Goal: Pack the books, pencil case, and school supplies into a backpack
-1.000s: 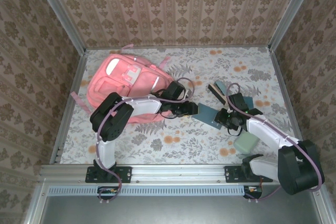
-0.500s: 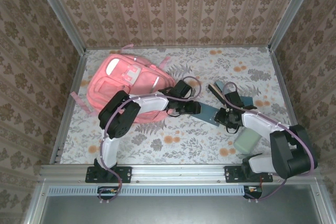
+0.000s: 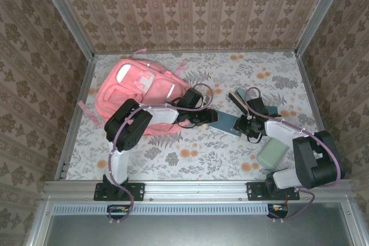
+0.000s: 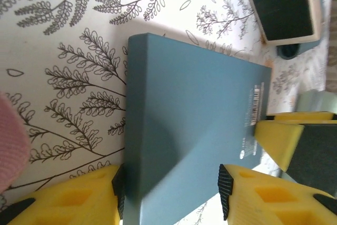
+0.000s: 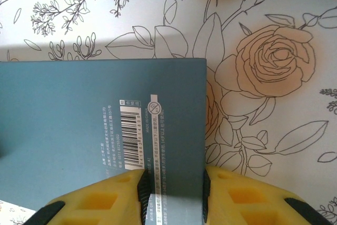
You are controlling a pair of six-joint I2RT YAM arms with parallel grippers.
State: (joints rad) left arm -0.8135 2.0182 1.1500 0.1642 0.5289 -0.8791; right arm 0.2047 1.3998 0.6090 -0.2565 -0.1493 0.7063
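2 claws share the teal notebook (image 3: 226, 123) right of the backpack (image 3: 138, 93): right claw (image 5: 171, 183) is part open over its edge, left claw (image 4: 169, 180) apparently straddles it; lift level, together.

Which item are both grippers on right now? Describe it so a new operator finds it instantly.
Start at the pink backpack, then look right to mid-table. The flat teal notebook lies between the left gripper and right gripper. It is squarish with a white barcode, darker than the mint pencil case.

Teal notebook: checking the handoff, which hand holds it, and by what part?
Neither seems to yet: the left hand spans the teal notebook at one end; the right hand is part open at its barcode edge.
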